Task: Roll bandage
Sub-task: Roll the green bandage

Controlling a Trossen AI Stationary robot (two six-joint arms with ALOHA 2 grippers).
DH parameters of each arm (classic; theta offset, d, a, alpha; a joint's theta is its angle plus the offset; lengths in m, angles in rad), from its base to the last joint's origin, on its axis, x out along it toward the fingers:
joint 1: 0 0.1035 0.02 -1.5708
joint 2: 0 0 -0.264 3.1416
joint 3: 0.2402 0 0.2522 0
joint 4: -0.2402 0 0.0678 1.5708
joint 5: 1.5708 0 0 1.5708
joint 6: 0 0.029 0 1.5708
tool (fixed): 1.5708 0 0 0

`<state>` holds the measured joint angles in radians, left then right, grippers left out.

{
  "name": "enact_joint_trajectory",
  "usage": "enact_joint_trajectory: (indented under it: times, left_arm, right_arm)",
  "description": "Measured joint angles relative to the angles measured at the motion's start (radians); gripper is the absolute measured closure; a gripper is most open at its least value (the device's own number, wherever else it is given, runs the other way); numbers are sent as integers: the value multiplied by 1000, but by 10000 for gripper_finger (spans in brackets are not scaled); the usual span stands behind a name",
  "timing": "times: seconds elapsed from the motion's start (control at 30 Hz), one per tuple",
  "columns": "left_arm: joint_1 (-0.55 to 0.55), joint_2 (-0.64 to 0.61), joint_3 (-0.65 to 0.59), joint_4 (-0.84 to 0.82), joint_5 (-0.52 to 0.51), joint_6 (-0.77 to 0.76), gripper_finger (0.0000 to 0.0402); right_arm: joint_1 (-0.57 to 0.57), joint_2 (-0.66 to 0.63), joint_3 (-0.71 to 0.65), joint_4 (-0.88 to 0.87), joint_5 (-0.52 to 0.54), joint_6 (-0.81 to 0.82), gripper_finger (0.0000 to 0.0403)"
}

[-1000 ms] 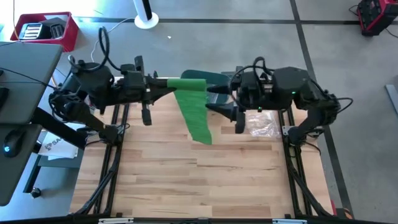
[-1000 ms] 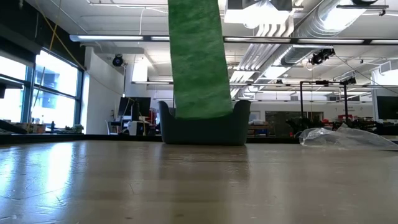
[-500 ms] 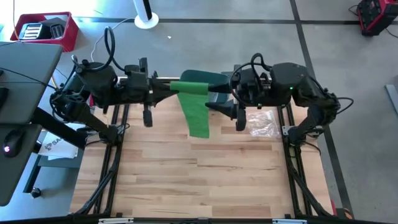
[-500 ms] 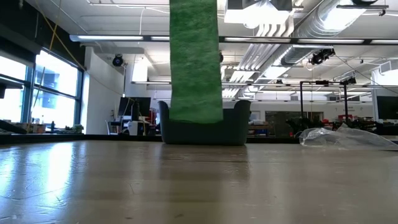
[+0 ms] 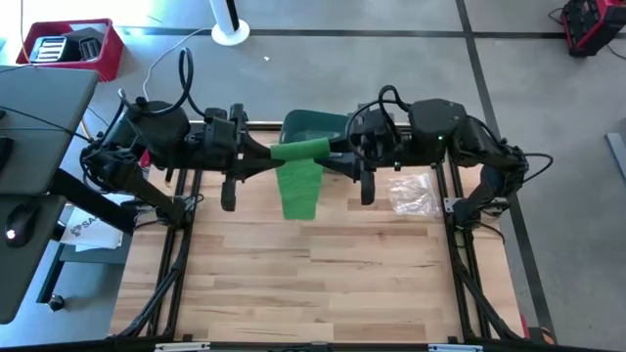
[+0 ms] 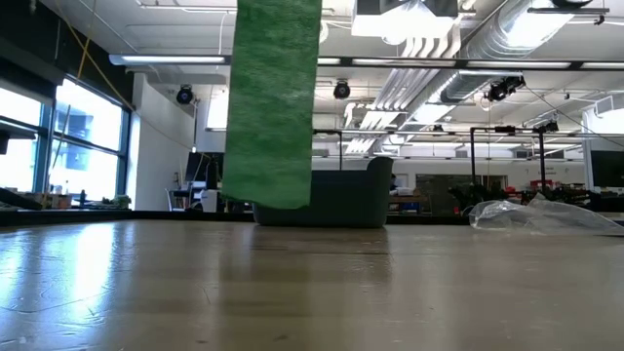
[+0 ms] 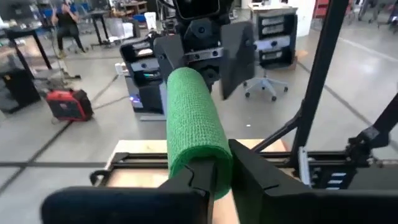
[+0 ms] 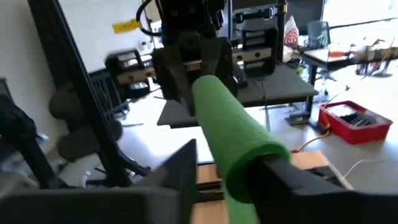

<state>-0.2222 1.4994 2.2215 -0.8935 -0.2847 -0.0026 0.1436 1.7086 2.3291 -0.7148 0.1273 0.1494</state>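
Green bandage (image 5: 299,168) between both arms

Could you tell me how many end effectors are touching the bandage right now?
2: the left end effector and right end effector each hold one end of the bandage roll.

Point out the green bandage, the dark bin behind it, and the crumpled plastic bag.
green bandage (image 5: 300,188): high view, on the loose hanging tail.
dark bin (image 6: 351,200): low view, on its front wall.
plastic bag (image 5: 413,194): high view, on the middle of the crumpled film.
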Motion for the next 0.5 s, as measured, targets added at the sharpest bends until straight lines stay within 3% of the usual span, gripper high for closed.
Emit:
enact_joint_trajectory:
  times: [0.1,0.17,0.27,0.4,0.5]
  left_arm:
    - [12,-3,0,-1,47,-90,331]
    - [31,-3,0,-6,98,-185,311]
    - [62,-3,0,-8,185,-306,289]
    - [92,-9,-1,-11,206,-412,277]
    - [116,-10,-1,-12,239,-444,280]
  right_arm:
    - [8,7,0,0,-1,-76,362]
    - [24,8,0,-9,-3,-174,390]
    - [49,16,0,-37,11,-366,379]
    - [85,25,0,-96,106,-646,378]
    - [97,27,0,-120,161,-725,386]
